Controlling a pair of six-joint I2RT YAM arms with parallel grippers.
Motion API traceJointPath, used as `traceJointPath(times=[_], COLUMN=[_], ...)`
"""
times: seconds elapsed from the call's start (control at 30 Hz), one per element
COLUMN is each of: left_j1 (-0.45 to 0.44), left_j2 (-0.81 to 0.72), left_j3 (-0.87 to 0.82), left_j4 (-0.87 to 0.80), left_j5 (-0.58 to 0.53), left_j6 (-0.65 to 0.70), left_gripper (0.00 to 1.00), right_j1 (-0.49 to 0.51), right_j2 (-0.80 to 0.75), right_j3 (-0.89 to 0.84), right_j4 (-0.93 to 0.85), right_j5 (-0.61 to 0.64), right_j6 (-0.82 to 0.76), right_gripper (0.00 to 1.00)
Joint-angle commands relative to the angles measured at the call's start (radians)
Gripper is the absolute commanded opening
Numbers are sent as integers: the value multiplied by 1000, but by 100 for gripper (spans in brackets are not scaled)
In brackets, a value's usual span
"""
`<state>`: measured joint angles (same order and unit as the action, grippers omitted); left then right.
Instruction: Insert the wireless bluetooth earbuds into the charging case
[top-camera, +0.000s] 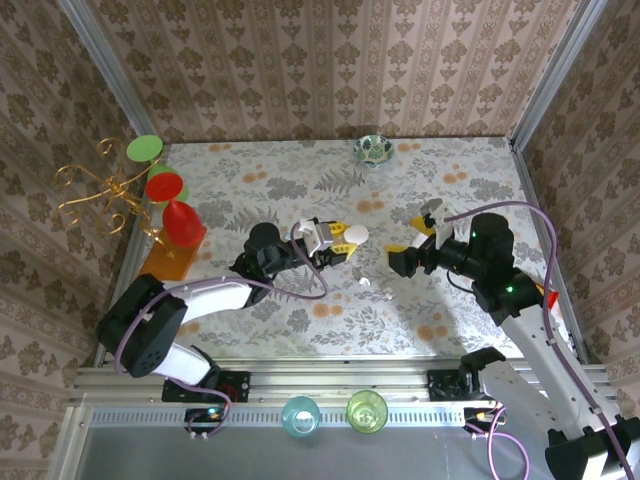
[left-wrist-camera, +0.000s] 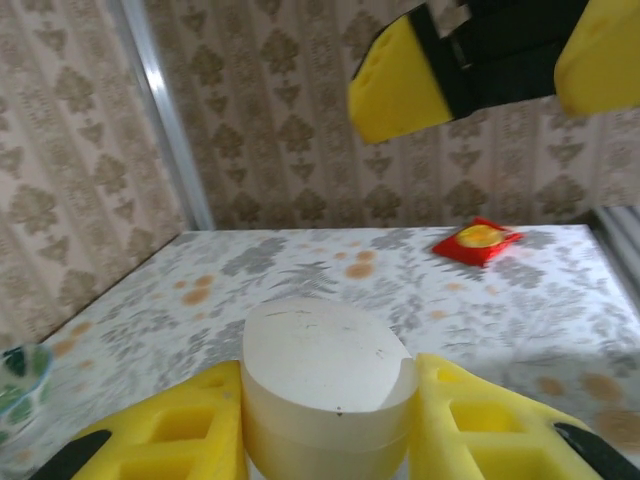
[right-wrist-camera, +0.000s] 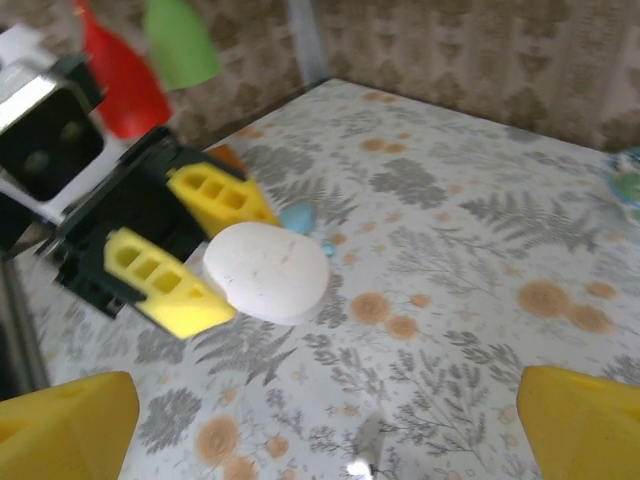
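The white pebble-shaped charging case (left-wrist-camera: 328, 385) (top-camera: 356, 235) (right-wrist-camera: 268, 270) is held off the table, lid down, with my left gripper (left-wrist-camera: 328, 420) (top-camera: 345, 241) shut on its sides. My right gripper (top-camera: 409, 241) (right-wrist-camera: 320, 440) faces it from the right and stands wide open with nothing between its yellow fingers (right-wrist-camera: 585, 430). A tiny white earbud (right-wrist-camera: 364, 460) (top-camera: 365, 283) lies on the table below the gap between the two grippers. A pale-blue piece (right-wrist-camera: 297, 216) is partly hidden behind the case, and a tiny pale-blue bud (right-wrist-camera: 327, 247) sits beside it.
Red and green goblets on a gold stand (top-camera: 165, 190) crowd the left side over an orange tray (top-camera: 170, 262). A small bowl (top-camera: 372, 150) sits at the back wall. A red packet (left-wrist-camera: 478, 240) lies at the right edge. Two cups (top-camera: 300, 413) stand on the front rail.
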<state>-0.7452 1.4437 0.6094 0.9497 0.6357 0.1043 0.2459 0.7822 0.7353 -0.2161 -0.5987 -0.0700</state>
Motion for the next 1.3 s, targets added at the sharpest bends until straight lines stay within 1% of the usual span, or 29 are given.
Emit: traceJointPath(times=[0.0, 0.07, 0.1, 0.23, 0.4, 0.6, 0.77, 0.83, 0.93, 1.13, 1.17, 1.2, 1.23, 1.27], left_j1=[9, 16, 19, 20, 25, 25, 24, 25, 25, 24, 25, 24, 25, 25], left_j2=[-51, -68, -78, -118, -143, -145, -146, -146, -143, -143, -144, -144, -146, -146], left_j3=[25, 35, 41, 70, 96, 114, 118, 117, 116, 117, 116, 116, 116, 117], left_j4=[-37, -58, -78, -191, -259, -236, -232, -236, -252, -244, -240, -237, -235, -236], left_j5=[119, 162, 179, 245, 288, 344, 351, 349, 348, 348, 349, 350, 351, 352], left_j6=[-75, -94, -97, -77, -84, -141, -153, -150, -141, -152, -156, -160, -161, -161], left_gripper=[27, 27, 27, 27, 26, 26, 25, 25, 25, 24, 24, 24, 24, 23], right_j1=[8, 24, 26, 48, 82, 130, 163, 171, 181, 182, 182, 183, 182, 183], right_j2=[-5, -2, 4, 42, 110, 218, 290, 307, 326, 338, 335, 333, 329, 326], right_j3=[-13, -26, -22, 19, 74, 138, 192, 206, 220, 229, 229, 228, 225, 221], right_j4=[-37, -54, -68, -86, -132, -129, -122, -121, -127, -150, -157, -160, -158, -160], right_j5=[-187, -191, -188, -194, -210, -213, -232, -244, -253, -250, -246, -241, -232, -224], right_j6=[-228, -365, -398, -474, -560, -588, -600, -604, -610, -619, -623, -623, -624, -624], right_gripper=[93, 89, 88, 84, 82, 77, 66, 62, 60, 47, 48, 51, 57, 59])
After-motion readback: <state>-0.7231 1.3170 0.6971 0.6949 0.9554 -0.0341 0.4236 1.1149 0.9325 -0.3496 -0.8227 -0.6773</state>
